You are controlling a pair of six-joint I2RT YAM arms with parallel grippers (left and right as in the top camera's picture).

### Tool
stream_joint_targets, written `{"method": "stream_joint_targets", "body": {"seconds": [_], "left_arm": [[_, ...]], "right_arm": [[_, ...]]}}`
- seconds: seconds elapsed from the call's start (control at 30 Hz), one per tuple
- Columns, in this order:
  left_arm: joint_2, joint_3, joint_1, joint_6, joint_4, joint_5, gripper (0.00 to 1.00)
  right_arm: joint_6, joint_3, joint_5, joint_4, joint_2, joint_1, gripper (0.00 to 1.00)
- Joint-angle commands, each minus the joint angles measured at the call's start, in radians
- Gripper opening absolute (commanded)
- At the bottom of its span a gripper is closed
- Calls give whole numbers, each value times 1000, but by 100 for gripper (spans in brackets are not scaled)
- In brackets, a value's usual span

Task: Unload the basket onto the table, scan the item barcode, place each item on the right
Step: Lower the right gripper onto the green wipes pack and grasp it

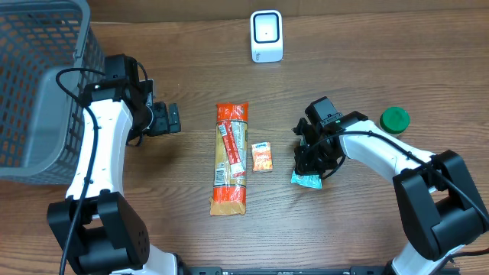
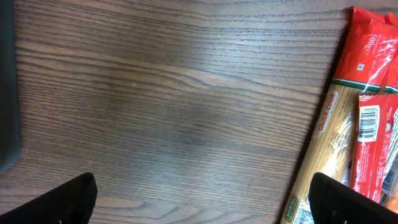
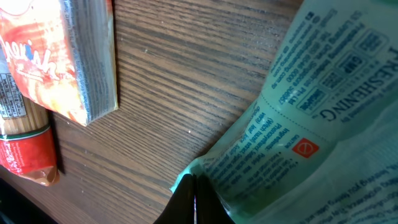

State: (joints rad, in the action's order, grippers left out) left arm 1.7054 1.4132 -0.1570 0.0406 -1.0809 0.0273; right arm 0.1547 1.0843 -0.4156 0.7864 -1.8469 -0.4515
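Right gripper (image 3: 191, 198) fingers pressed together, pinching one teal packet (image 1: 307, 180) by its corner, low on the table (image 1: 168, 191); left gripper (image 1: 170, 118) fingers spread wide beside one pasta pack (image 1: 231, 159); one small orange packet (image 1: 262, 156); one white scanner (image 1: 267, 36); one green lid (image 1: 395, 119); one basket (image 1: 46, 46).

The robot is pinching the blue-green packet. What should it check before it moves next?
1. Right gripper shut on the teal packet's edge: ok.
2. Teal packet's barcode found: cannot tell; only small print shows in the right wrist view.
3. White scanner standing at the far side, with bare table between it and the packet: ok.
4. Left gripper open, holding nothing, off to the side: ok.
5. Spaghetti pack and small orange packet lying apart from the held packet: ok.
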Motion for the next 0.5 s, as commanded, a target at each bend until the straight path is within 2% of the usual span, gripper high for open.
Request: {"method": "stream_joint_targets", "body": {"seconds": [0.0, 0.2, 0.47], "left_arm": [[-23, 13, 0, -26, 1, 11, 100], [-23, 13, 0, -26, 1, 11, 100], [-23, 13, 0, -26, 1, 11, 100]], "right_arm": [[-11, 34, 2, 42, -13, 2, 4], [-34, 166, 16, 196, -10, 2, 4], [-32, 171, 156, 278, -11, 2, 7]]}}
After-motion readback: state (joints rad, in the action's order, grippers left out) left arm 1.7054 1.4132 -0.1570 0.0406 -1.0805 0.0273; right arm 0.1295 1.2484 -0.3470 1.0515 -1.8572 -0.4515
